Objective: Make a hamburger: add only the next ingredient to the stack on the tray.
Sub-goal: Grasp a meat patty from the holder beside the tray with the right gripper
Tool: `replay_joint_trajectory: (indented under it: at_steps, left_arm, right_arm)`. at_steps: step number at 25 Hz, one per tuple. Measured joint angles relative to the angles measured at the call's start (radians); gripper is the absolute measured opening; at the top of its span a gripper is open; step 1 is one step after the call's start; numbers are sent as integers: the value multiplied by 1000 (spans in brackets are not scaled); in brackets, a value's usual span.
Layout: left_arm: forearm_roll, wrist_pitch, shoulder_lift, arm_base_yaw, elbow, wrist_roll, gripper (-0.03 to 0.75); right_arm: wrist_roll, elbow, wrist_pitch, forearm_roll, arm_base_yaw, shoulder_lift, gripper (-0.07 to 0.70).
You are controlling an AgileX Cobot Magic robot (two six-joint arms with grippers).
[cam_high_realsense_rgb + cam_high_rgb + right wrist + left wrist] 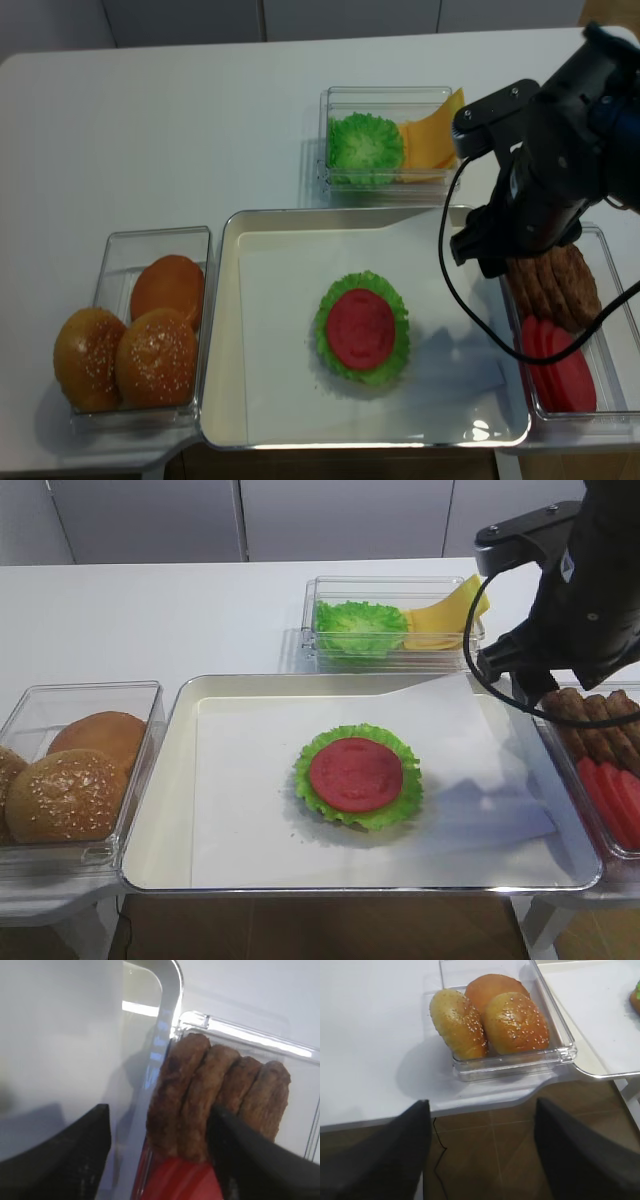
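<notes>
The stack [357, 775], a frilly green lettuce leaf under a red tomato slice, lies mid-paper on the metal tray [172, 820]. Several brown meat patties [200, 1090] stand on edge in a clear tub [260, 1037] right of the tray, also seen from above [552, 285]. My right gripper [159, 1110] hangs open over that tub's far end. One of its fingers [75, 1155] is on the tray side and the other reaches in among the patties, gripping nothing. My left gripper [480, 1105] is open and empty past the table's front edge.
Red tomato slices [615, 795] share the patty tub. A tub at the left [90, 687] holds sesame buns [515, 1022]. Behind the tray, another tub holds loose lettuce [360, 628] and yellow cheese [445, 620]. The right arm [580, 590] and its cable hang above the tray's right edge.
</notes>
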Motion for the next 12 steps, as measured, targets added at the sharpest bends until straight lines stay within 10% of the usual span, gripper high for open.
replay_joint_trajectory:
  at_steps: [12]
  left_arm:
    - [0, 0, 0, 0, 0, 0, 477]
  right_arm:
    - [19, -2, -22, -30, 0, 79, 413]
